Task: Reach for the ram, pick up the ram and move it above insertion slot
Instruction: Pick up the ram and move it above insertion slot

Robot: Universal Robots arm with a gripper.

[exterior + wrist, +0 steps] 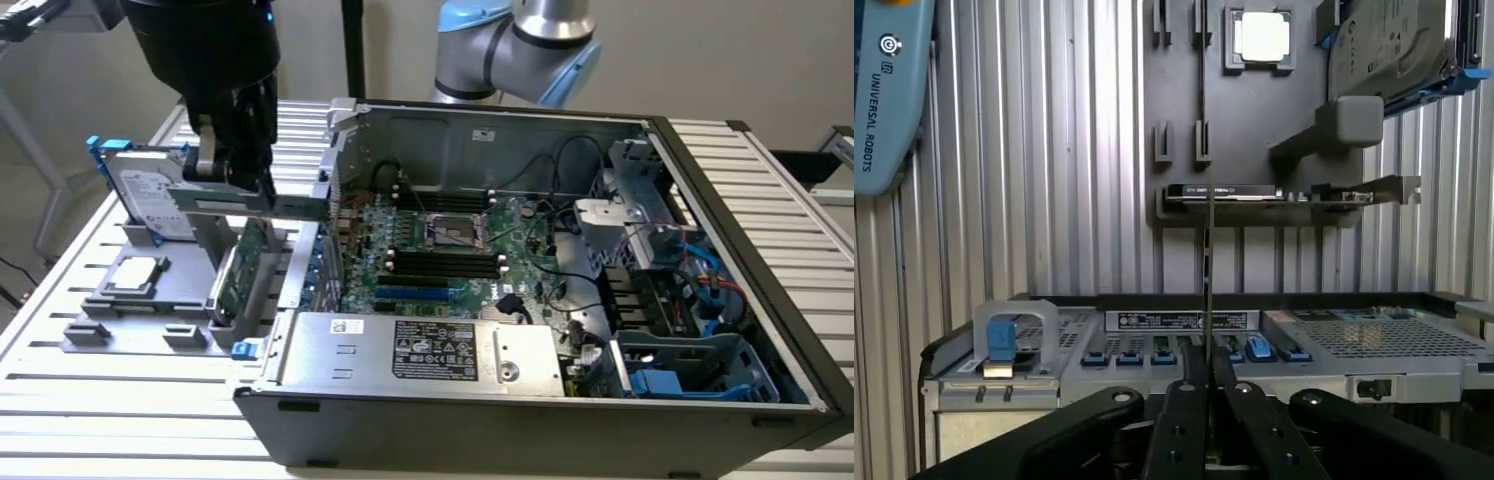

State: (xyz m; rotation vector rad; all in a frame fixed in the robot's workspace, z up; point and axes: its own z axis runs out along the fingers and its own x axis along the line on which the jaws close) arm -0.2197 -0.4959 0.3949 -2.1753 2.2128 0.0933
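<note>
The ram is a thin green stick held level above the grey fixture, at the exterior view's left of the open computer case. My gripper is shut on it from above. In the wrist view the ram shows edge-on as a thin line, pinched by the two black fingers of my gripper. The black memory slots lie on the motherboard inside the case, well to the exterior view's right of the ram.
A larger green expansion card stands in the fixture under the ram, also seen as the card. A silver hard drive with blue rails and a processor chip sit on the fixture. Cables and a drive cage crowd the case's right.
</note>
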